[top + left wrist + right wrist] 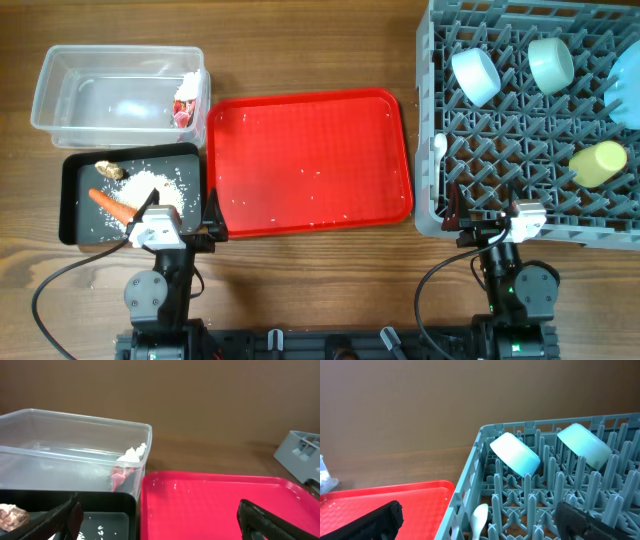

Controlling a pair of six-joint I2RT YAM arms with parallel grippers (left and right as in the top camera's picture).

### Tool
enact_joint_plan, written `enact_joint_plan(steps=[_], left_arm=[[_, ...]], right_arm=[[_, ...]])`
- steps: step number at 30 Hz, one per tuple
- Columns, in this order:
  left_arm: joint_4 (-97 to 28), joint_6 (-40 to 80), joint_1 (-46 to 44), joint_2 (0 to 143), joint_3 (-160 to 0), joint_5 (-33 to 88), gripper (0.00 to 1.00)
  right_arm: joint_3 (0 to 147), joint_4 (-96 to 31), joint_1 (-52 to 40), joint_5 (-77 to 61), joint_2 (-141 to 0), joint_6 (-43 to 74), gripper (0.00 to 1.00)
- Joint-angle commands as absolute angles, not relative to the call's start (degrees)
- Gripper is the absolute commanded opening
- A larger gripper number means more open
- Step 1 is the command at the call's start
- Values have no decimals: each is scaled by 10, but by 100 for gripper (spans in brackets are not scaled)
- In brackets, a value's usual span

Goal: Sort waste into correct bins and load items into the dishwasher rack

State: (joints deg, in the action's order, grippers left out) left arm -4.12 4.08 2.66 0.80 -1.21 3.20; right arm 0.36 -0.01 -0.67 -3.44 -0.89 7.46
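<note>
The grey dishwasher rack (470, 120) at the right holds two pale bowls (475, 75) (551, 63), a pale blue plate (626, 85), a yellow cup (598, 163) and a white spoon (439, 150); bowls (516, 454) (584, 446) and spoon (479, 517) show in the right wrist view. The black tray (80, 190) holds a carrot (110, 206), a beige lump (109, 171) and rice grains (160, 187). The clear tub (70, 95) holds the red-and-white wrapper (185, 103), also in the left wrist view (127, 464). My left gripper (180, 222) and right gripper (480, 222) are open and empty near the front edge.
A flat red serving tray (310, 160) lies in the middle with a few stray grains on it. It also fills the lower right of the left wrist view (210, 505). Cables trail from both arm bases along the front.
</note>
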Motion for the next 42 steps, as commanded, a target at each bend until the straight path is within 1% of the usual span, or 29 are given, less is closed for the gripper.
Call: enact_joint_plan(steps=[1, 3, 5, 42], left_arm=[[-19, 32, 23, 2, -3, 18, 100], [-8, 32, 23, 2, -3, 33, 100], [-42, 32, 23, 2, -3, 47, 100], [-41, 36, 16, 2, -3, 46, 100]], right_arm=[[3, 2, -9, -43, -2, 80, 99], [3, 2, -9, -43, -2, 81, 100], [3, 2, -9, -43, -2, 81, 100], [3, 2, -9, -43, -2, 81, 100]])
